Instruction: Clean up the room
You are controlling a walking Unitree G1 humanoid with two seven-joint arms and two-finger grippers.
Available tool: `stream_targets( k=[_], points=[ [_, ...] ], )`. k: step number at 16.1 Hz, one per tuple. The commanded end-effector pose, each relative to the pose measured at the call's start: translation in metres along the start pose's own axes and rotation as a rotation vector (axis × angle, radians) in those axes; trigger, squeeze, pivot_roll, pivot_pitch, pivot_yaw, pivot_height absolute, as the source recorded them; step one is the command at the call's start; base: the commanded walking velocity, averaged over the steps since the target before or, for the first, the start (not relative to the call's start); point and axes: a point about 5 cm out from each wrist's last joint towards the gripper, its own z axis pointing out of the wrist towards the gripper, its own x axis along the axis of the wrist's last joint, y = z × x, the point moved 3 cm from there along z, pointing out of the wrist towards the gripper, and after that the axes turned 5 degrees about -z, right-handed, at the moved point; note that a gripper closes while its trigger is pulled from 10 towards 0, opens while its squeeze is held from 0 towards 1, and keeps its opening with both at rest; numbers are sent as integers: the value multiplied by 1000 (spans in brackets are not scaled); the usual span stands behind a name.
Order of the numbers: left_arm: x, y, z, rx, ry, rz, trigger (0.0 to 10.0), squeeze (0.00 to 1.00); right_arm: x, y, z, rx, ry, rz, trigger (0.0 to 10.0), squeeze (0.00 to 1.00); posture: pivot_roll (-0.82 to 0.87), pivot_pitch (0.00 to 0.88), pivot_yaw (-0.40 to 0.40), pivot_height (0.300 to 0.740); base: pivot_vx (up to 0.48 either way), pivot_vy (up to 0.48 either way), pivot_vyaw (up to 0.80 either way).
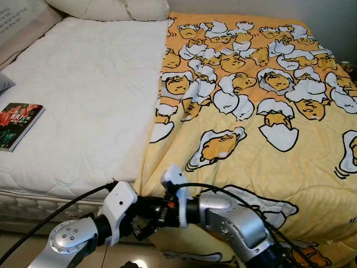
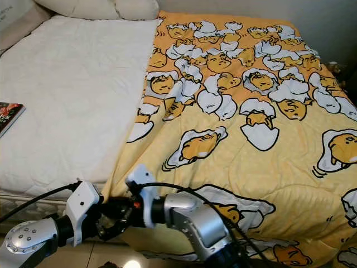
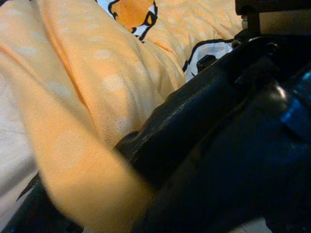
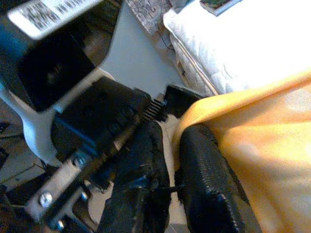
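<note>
A yellow blanket [image 1: 256,111] printed with egg cartoons covers the right half of the bed and hangs over its front edge. Both grippers meet at the blanket's lower left corner, just off the front of the bed. My right gripper [image 1: 152,215] points left. In the right wrist view its two black fingers [image 4: 204,174] stand close together with the yellow cloth [image 4: 262,145] at their tips, apparently pinched. My left gripper [image 1: 140,228] faces it from the left and touches the same hem. In the left wrist view a fold of the blanket [image 3: 97,121] lies across black gripper parts.
The left half of the bed is bare white mattress [image 1: 83,95]. A book [image 1: 18,124] lies near its left edge. Pillows [image 1: 111,8] sit at the head. Tiled floor [image 1: 22,245] shows below the bed's front edge.
</note>
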Motion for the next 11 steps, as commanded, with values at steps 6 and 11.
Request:
stream_targets(
  k=[6, 11],
  points=[
    [8, -5, 3, 25, 22, 22, 10000, 624, 6, 25, -11, -179, 46, -53, 10000, 1000, 0, 43, -4, 740, 0, 0, 0],
    [12, -16, 12, 107, 48, 2, 10000, 631, 10, 20, -54, -217, 65, -67, 10000, 0, -19, 0, 2, 740, 0, 0, 0]
  ],
)
